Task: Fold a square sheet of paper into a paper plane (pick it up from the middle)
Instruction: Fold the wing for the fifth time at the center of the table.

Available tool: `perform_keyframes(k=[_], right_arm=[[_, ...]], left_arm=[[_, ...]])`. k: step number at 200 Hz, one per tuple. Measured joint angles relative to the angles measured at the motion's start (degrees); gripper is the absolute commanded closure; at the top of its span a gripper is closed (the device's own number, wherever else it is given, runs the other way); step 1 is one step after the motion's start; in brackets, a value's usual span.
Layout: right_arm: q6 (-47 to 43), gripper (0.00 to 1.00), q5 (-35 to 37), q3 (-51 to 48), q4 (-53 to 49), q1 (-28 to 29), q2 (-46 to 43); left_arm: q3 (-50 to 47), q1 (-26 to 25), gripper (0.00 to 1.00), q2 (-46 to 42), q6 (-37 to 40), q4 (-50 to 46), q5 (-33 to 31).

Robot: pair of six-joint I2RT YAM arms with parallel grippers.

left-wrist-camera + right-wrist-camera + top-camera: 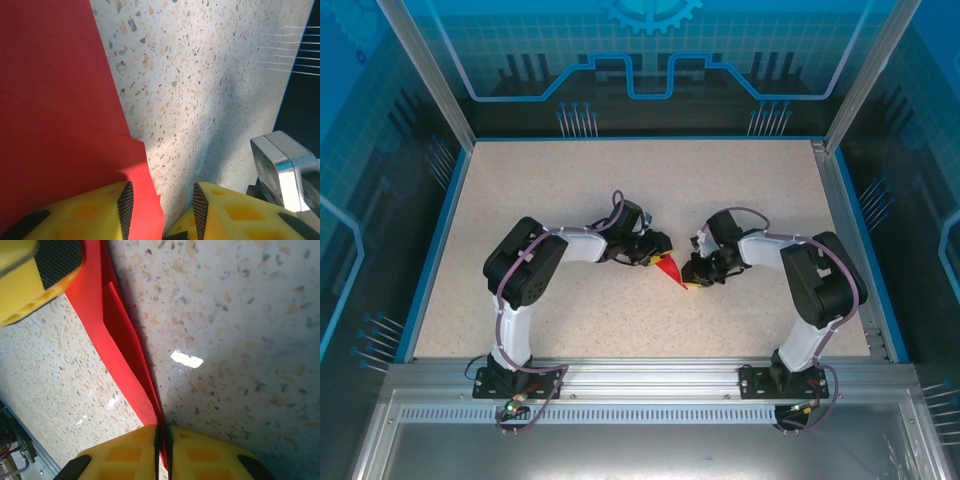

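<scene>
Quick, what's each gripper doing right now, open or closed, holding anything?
Left gripper: open, jaws straddling the edge of the red paper.
Right gripper: slightly open, jaws around the red paper.

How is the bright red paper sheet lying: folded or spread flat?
Folded. The bright red paper sheet tapers to a point, and the right wrist view shows overlapping layers between the jaws of the right pincer.

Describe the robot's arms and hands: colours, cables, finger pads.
The left arm and right arm have black joint housings, white links and purplish cables. The left hand and right hand have yellow fingers with black ribbed pads.
</scene>
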Motion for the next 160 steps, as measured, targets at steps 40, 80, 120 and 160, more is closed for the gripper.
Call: perform_keyframes(k=[40, 80, 120, 160], right_arm=[[-0.8, 0.84, 0.2, -0.2, -0.2, 0.0, -0.3], [-1.3, 0.87, 2.7, 0.4, -1.4, 1.0, -0.4], [-1.4, 0.89, 6.2, 1.5, -3.1, 2.5, -0.6], [-1.4, 0.84, 7.3, 1.6, -3.5, 3.1, -1.0]], left_arm=[[0.0, 0.0, 0.6, 0.0, 0.0, 0.0, 0.0], [0.0, 0.0, 0.6, 0.0, 0.0, 0.0, 0.0], [0.0, 0.0, 0.6, 0.0, 0.0, 0.0, 0.0], [0.0, 0.0, 0.6, 0.0, 0.0, -0.1, 0.0]])
